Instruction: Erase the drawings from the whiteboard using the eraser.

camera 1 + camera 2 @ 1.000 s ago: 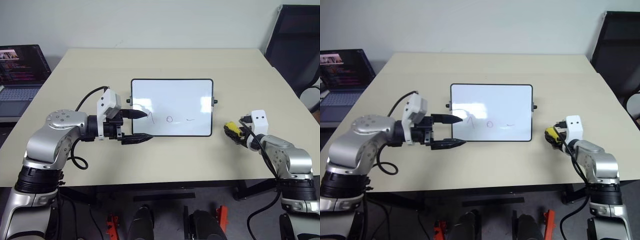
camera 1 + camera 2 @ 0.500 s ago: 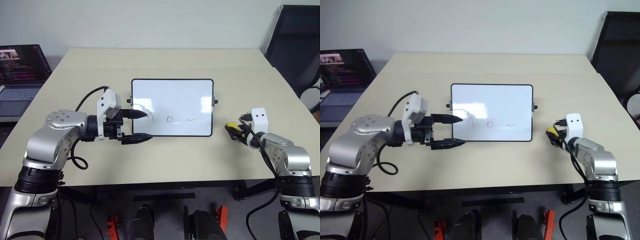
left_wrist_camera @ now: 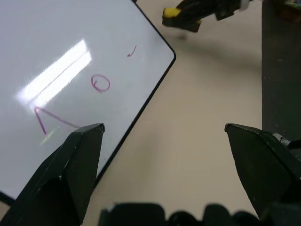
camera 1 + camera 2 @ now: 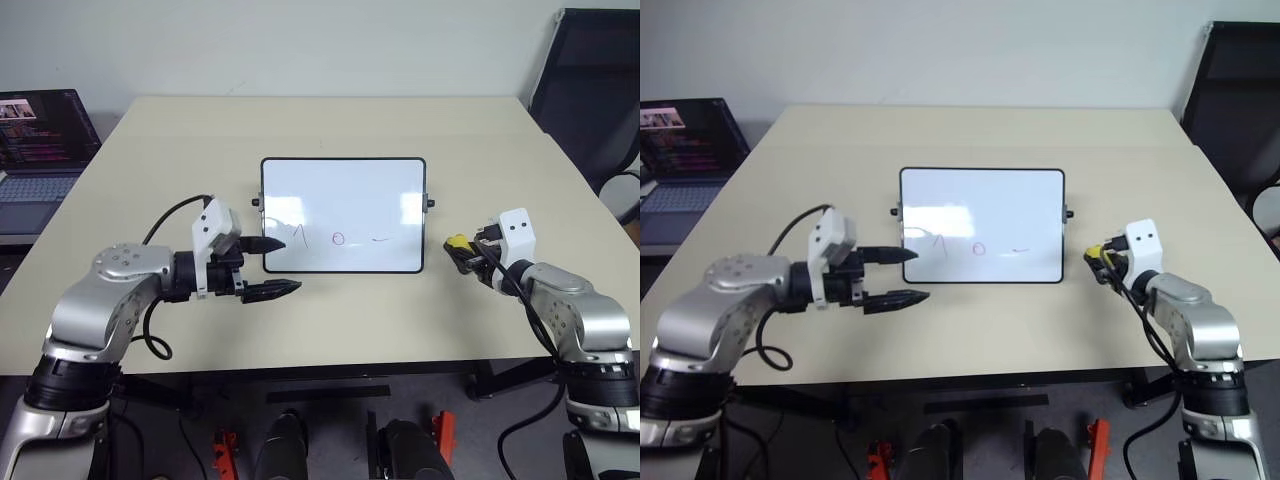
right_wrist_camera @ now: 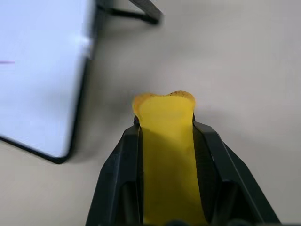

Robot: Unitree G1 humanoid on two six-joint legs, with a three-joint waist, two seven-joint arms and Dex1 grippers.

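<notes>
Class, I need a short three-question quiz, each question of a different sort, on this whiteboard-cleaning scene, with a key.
1. True or false: the right pincer is shut on the eraser.
2. How many drawings remain on the whiteboard?
3. The left pincer is: A open, at the board's left edge; B shut on the board; C holding the eraser.

Key: 1 true; 2 three; 3 A.

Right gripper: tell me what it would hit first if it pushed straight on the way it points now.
Probably the whiteboard. The right gripper, shut on the eraser, points toward the board's right edge, with bare table between. It seems lifted, so it might pass over the frame; depth is unclear.
</notes>
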